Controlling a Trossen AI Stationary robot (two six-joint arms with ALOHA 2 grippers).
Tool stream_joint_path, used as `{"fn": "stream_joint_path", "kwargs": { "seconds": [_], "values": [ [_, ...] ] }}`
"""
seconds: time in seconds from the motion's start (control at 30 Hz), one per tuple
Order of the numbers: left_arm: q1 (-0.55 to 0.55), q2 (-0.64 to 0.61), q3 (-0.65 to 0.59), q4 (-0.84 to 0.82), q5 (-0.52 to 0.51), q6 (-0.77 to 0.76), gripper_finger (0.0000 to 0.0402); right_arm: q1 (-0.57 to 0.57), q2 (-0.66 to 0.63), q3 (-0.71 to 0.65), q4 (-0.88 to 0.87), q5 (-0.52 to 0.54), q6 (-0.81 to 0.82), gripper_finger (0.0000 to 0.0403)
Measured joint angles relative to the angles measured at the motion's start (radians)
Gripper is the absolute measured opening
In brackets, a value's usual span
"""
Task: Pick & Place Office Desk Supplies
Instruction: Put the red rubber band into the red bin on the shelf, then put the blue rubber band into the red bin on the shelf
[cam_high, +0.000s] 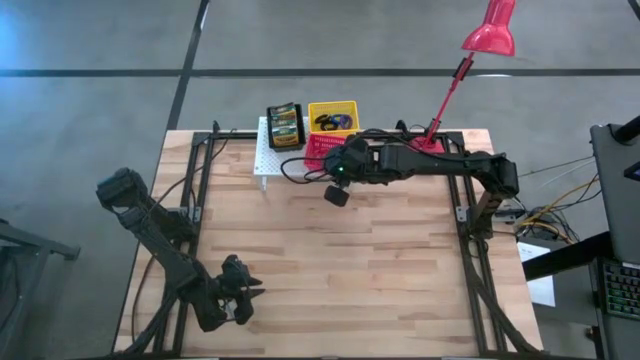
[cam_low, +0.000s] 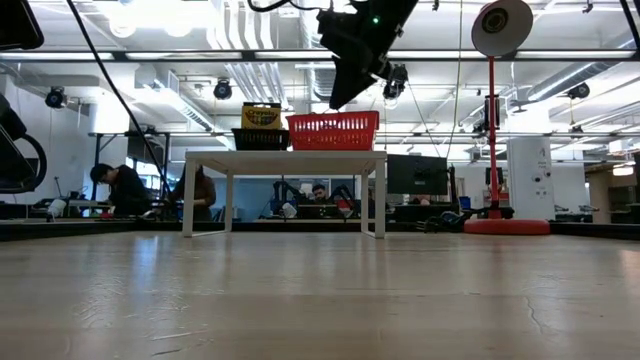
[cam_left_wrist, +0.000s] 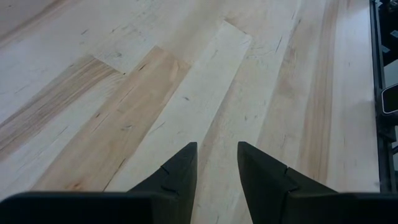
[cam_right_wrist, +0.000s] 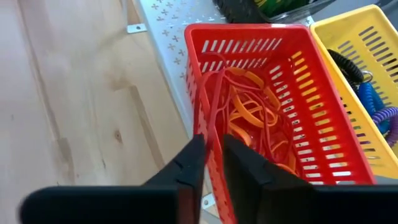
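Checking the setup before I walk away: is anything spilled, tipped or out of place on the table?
Nothing stands out. The red basket, yellow basket and black basket sit upright on the white rack, elastic loops inside the red one. The right gripper hangs at the red basket's near wall; the left gripper waits over bare wood.

A white perforated rack (cam_high: 264, 160) and a red lamp base (cam_high: 428, 143) are borne by the wooden surface (cam_high: 330, 280)

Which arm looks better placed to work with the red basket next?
Probably the right. Its pincer hangs right at the red basket holding orange loops on the white rack. The left pincer sits at the table's opposite, near edge, over bare wood.
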Motion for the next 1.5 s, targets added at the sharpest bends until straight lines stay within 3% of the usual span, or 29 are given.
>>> {"fn": "stream_joint_path", "kwargs": {
  "seconds": [0.13, 0.43, 0.6, 0.77, 0.9, 1.07, 1.27, 1.5],
  "values": [
    [0.0, 0.0, 0.0, 0.0, 0.0, 0.0, 0.0119, 0.0, 0.0, 0.0, 0.0, -0.001, -0.008, 0.0013],
    [0.0, 0.0, 0.0, 0.0, 0.0, 0.0, 0.0119, -0.004, -0.023, 0.001, 0.079, 0.005, -0.008, 0.0008],
    [0.0, 0.0, 0.0, 0.0, 0.0, 0.0, 0.0119, -0.025, -0.027, 0.038, 0.098, 0.125, -0.024, 0.0008],
    [0.0, 0.0, 0.0, 0.0, 0.0, 0.0, 0.0119, -0.069, -0.026, 0.039, 0.086, 0.128, -0.031, 0.0009],
    [0.0, 0.0, 0.0, 0.0, 0.0, 0.0, 0.0119, -0.081, -0.026, 0.038, 0.051, 0.126, -0.029, 0.0034],
    [0.0, 0.0, 0.002, 0.001, 0.039, -0.002, 0.0119, -0.077, -0.036, 0.053, -0.017, 0.116, -0.003, 0.01],
    [0.0, 0.0, 0.083, -0.018, 0.09, 0.131, 0.0119, 0.035, -0.097, 0.02, -0.025, 0.115, 0.001, 0.0161],
    [0.0, 0.001, 0.238, -0.243, 0.222, 0.242, 0.0119, 0.29, -0.117, -0.03, 0.011, 0.129, 0.058, 0.0162]
  ]
}}
